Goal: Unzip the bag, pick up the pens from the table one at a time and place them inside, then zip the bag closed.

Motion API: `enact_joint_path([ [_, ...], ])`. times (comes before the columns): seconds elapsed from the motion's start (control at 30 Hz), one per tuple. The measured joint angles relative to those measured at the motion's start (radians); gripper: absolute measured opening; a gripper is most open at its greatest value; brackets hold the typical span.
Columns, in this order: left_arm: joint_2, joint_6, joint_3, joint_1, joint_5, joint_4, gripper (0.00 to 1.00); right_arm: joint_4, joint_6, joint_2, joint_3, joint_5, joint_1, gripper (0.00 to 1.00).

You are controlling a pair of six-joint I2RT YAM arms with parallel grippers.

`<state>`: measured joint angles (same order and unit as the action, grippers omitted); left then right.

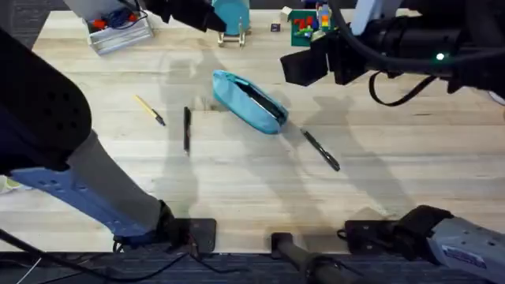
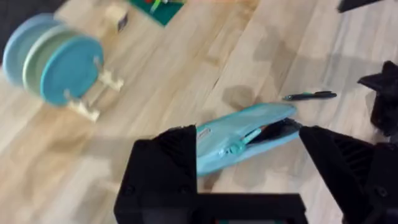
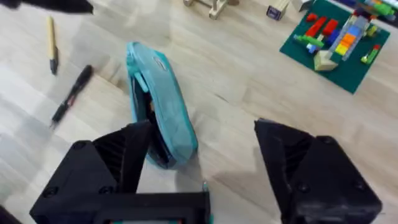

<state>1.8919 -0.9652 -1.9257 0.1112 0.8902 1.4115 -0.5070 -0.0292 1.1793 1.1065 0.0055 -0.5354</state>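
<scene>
Black and chunky, the left pincer (image 2: 245,180) hangs wide open above the counter (image 1: 237,189) and holds nothing. Between its two fingers you can see the bag (image 2: 245,138) lying below. The right pincer (image 3: 202,171) is black too, and it is also wide open with nothing in it, up to the right of the bag and farther back.

The bag (image 1: 249,100) is soft, light blue-teal cloth, long and puffy. It lies near the middle of the counter, with its long side running on a slant from the far left to the near right. Its zipper is partly open, so a dark slit shows along the top. Something dark sits inside the slit, but I cannot tell what it is.

One thin black pen (image 1: 187,128) lies on the counter to the left of the bag, pointing straight away from the arms. The other black pen (image 1: 321,149) lies just off the bag's near right end, on the same slant as the bag. A yellow stick (image 1: 149,110) with a dark tip lies further left.

The counter is pale wood planks with lines of grain. At its far edge sit round teal discs (image 2: 53,59) on a wooden stand.
</scene>
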Motion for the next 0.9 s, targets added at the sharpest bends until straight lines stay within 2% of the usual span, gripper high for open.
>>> enact_joint_path([
  [0.37,0.0,0.262,-0.021,0.012,-0.181,0.042,0.997,-0.109,0.039,0.0,0.002,-0.046,0.0,0.997],
  [0.6,-0.075,0.358,-0.021,0.012,-0.292,0.097,0.999,-0.135,0.08,0.0,0.002,-0.088,0.0,0.997],
  [0.8,-0.229,0.425,-0.021,0.011,-0.339,0.119,0.999,-0.167,0.084,0.0,0.002,-0.107,0.0,0.992],
  [0.9,-0.279,0.458,-0.022,0.009,-0.351,0.13,0.999,-0.169,0.086,0.0,0.002,-0.117,0.0,0.955],
])
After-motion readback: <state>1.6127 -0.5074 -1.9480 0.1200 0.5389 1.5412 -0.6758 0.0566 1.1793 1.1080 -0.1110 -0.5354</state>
